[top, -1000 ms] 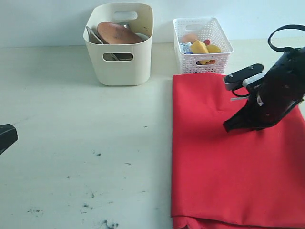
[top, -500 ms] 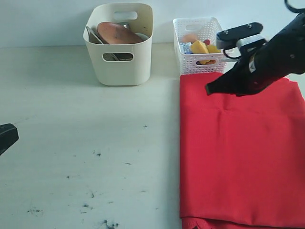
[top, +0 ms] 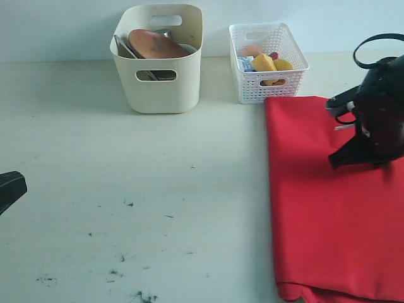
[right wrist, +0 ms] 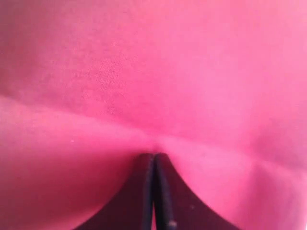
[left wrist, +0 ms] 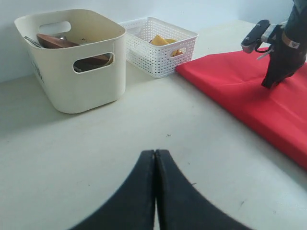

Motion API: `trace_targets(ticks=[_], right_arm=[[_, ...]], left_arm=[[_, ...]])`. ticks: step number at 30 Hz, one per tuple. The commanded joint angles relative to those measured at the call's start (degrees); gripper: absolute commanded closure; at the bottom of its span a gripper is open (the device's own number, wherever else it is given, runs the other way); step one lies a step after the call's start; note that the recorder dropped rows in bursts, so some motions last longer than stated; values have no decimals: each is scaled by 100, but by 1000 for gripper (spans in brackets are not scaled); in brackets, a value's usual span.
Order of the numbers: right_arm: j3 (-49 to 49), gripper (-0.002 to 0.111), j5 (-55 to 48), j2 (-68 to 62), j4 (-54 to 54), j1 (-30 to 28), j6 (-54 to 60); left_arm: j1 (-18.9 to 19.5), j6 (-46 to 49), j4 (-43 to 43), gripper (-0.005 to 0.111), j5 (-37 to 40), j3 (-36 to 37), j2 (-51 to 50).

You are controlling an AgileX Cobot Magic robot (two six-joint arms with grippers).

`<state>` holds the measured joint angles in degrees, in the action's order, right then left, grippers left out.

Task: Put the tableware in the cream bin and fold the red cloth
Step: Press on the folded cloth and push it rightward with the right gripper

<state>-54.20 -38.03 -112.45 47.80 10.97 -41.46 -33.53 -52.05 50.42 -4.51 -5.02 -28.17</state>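
My right pincer (top: pixel 333 165) is pressed together on a pinch of the large bright red fabric cloth (top: pixel 309 227), lying flat just beside the white lattice basket (top: pixel 268 82), so I'd carry it low, edges aligned

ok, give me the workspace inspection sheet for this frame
Surface: pale table, dark scuffs towards the front.
Job's things: cream bin holds a brown wooden plate; its other contents are unclear. The red cloth lies spread on the right.
Clutter: white lattice basket with food, beside the bin.
Grippers: left gripper shut, over bare table; right gripper shut on a pucker of the cloth.
Cables: black loop standing up from the right arm.
Surroundings: plain wall; nothing else seen.
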Motion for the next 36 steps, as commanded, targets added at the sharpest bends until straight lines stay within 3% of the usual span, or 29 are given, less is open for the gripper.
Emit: trace_targets(ticks=[1,7,15,18,21,23,26,28,32,36], right_arm=[[63,108,298,-179,245,-523,-269],[-189,108,-297,-72,211,-969,-386],[-215,108,-142,1215,-609,-901,10],[-215,108,20,1591,-1553,-901,394],[128,108,911,1554,-4246,-901,3003],[467,108,1590,1256,-4739,-901,3499],[529,108,1877,634,-4420,-901,3478],[507,108,2244,136,-3708,-1027,2792],[507,108,2230,-91,-2796,-1566,1665],[507,108,2130,20,-2616,-1713,1578]], left_arm=[[-8,-59,-46,106,-45,19,36],[-8,-59,-46,106,-45,19,36],[-8,-59,-46,106,-16,18,36],[-8,-85,-46,106,20,18,36],[-8,-240,-46,106,20,18,36],[-8,-282,-46,106,20,32,36],[-8,-362,-46,106,20,32,36],[-8,-359,-46,106,30,32,36],[-8,-359,-34,106,106,32,36],[-8,-359,-34,106,106,32,36]])
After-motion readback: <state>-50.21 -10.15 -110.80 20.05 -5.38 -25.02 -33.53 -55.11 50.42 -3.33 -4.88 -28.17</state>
